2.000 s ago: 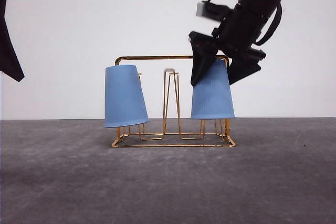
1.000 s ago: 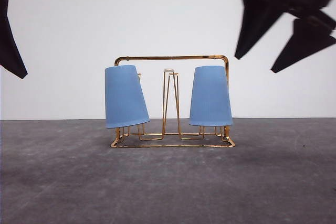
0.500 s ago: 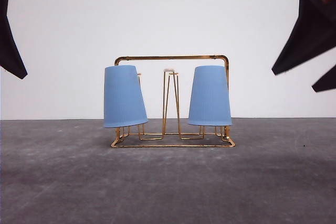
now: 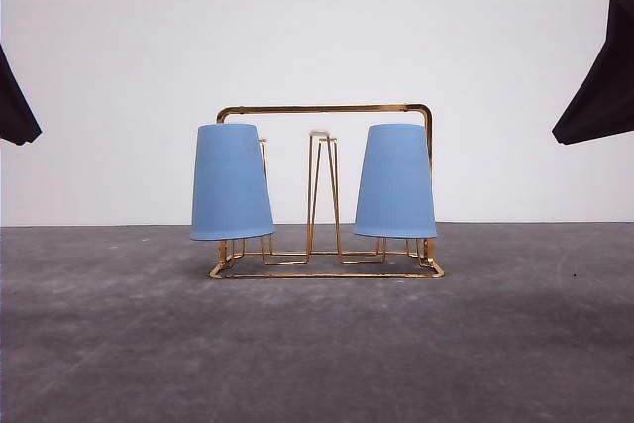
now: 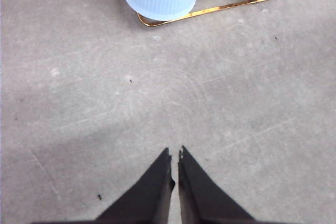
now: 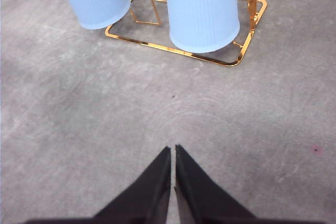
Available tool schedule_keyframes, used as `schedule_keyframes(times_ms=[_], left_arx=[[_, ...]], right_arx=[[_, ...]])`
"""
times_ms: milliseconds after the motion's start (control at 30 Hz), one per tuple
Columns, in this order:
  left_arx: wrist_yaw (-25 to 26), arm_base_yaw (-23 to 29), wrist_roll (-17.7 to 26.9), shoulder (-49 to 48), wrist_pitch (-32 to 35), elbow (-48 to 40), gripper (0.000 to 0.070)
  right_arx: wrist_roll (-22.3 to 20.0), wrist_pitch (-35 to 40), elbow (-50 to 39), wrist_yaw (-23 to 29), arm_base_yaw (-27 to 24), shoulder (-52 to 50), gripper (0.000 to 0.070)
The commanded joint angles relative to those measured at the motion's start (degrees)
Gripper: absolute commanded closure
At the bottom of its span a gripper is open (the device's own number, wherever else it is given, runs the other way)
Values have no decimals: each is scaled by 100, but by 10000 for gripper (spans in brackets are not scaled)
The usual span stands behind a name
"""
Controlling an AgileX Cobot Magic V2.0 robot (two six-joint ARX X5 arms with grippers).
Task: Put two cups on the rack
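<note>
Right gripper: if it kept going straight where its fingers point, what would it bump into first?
Probably the bare grey table. The shut right gripper points at open tabletop; the nearer cup and gold rack sit farther along, though depth is hard to judge.

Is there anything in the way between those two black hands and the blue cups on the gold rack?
Nothing visible. Both cups, the left cup and the right cup, sit upside down on the rack. In the wrist views, bare grey table lies between each shut hand, left hand and right hand, and the cups.
</note>
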Motion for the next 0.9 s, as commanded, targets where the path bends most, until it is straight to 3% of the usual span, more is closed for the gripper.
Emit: schedule_keyframes(times_ms=[0, 200, 367, 667, 867], left_arx=[[-22, -22, 93, 15, 36, 29, 700], [-23, -22, 93, 15, 36, 28, 700], [-30, 211, 438, -531, 168, -320, 700], [-55, 1834, 701, -3149, 2065, -2482, 700], [-105, 2423, 701, -4340, 2302, -3269, 700]], right_arx=[[-22, 61, 39, -2, 31, 31, 690], [-22, 61, 39, -2, 31, 31, 690], [-22, 61, 39, -2, 31, 31, 690], [-22, 61, 39, 0, 31, 31, 690], [-22, 61, 39, 0, 31, 31, 690]])
